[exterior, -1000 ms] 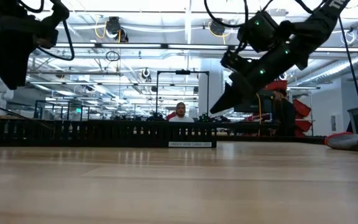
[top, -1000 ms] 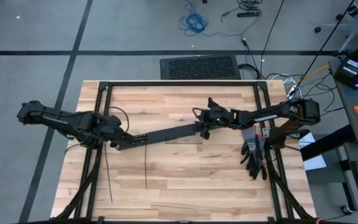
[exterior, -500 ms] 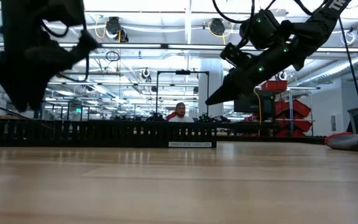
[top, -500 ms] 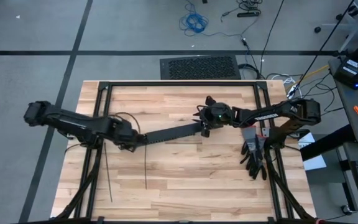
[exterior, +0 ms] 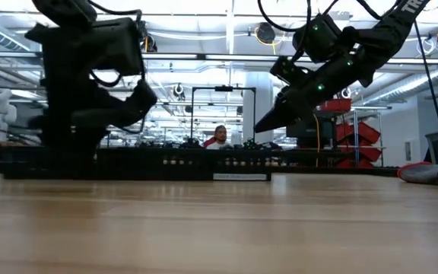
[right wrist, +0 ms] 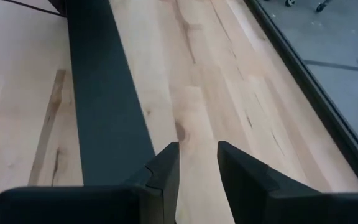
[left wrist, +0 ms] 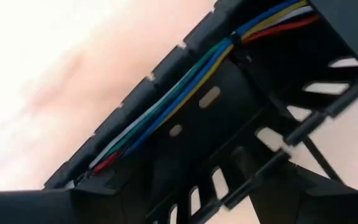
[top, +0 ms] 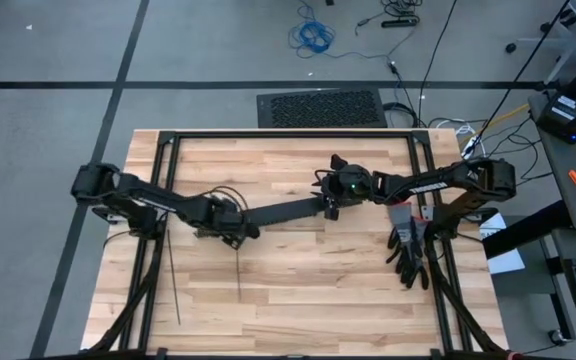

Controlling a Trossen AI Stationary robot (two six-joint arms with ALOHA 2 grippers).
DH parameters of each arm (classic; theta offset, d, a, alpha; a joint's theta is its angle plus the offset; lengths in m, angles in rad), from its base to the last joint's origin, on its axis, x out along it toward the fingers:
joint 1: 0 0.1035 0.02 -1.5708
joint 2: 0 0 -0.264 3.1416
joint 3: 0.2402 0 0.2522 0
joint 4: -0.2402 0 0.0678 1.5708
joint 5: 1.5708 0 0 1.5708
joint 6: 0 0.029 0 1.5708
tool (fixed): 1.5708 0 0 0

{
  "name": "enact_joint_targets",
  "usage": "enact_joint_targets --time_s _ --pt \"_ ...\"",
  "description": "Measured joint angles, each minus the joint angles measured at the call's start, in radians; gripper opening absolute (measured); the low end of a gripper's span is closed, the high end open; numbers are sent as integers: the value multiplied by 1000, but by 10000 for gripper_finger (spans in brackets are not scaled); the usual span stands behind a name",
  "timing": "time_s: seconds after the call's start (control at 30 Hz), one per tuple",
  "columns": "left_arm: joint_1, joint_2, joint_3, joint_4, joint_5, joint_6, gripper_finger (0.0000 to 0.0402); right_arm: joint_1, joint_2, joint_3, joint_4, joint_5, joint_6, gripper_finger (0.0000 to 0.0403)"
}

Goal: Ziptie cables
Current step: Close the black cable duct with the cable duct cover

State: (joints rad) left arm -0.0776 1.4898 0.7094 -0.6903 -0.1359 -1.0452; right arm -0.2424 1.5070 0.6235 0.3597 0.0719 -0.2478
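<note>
A long black slotted duct (top: 283, 213) lies slantwise across the middle of the table. In the left wrist view, thin blue, green, yellow, white and red cables (left wrist: 185, 87) run along inside the duct (left wrist: 229, 124). My left gripper (top: 234, 228) is over the duct's left end, very close to it. My right gripper (top: 330, 207) hovers at the duct's right end, open by a narrow gap (right wrist: 197, 168), above bare wood beside the black bar (right wrist: 104, 106). Two thin dark zipties (top: 174, 285) (top: 238, 268) lie flat on the table near the left gripper.
Black gloves (top: 408, 250) lie near the table's right edge. A black metal frame (top: 288, 135) runs around the table top. Bare wood (top: 308, 290) lies toward the near edge. In the low view a person (exterior: 219, 137) sits far behind the table.
My left arm has swung toward the table's right, along the duct from beyond its left end to right over that end, and has come down close to it. In the low view the duct has shifted a little sideways. My right gripper has stayed in place.
</note>
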Motion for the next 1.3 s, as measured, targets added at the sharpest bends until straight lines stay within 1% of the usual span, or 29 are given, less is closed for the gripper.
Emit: enact_joint_targets --time_s 0.13,0.27,0.47,0.73,0.83,0.9,0.97,1.03,1.1,1.17,1.23,1.3 --pt "42 21 29 101 -23 81 225 0 0 0 -44 1 15 102" --pt "77 16 83 127 -70 188 225 0 0 0 -62 1 24 102" --pt "118 16 180 138 -87 349 225 0 0 0 -42 1 35 102" --pt "98 15 332 -32 -85 475 225 0 0 0 -34 1 45 102" --pt "85 16 391 -127 -86 590 225 0 0 0 -4 0 64 102" --pt "80 15 412 -190 -87 716 225 0 0 0 37 -26 93 102" --pt "75 5 402 -200 -86 842 225 -1 0 0 92 -94 117 102" --pt "74 -26 362 -109 -60 967 225 0 0 0 130 -162 134 102" --pt "87 -85 303 -22 -32 1046 225 1 0 0 152 -189 152 102" --pt "119 -145 248 9 -21 1081 225 0 0 0 155 -188 171 102" --pt "156 -215 177 13 -21 1081 225 0 1 0 153 -187 194 102" --pt "192 -293 94 81 1 1081 225 0 4 0 157 -198 213 102"
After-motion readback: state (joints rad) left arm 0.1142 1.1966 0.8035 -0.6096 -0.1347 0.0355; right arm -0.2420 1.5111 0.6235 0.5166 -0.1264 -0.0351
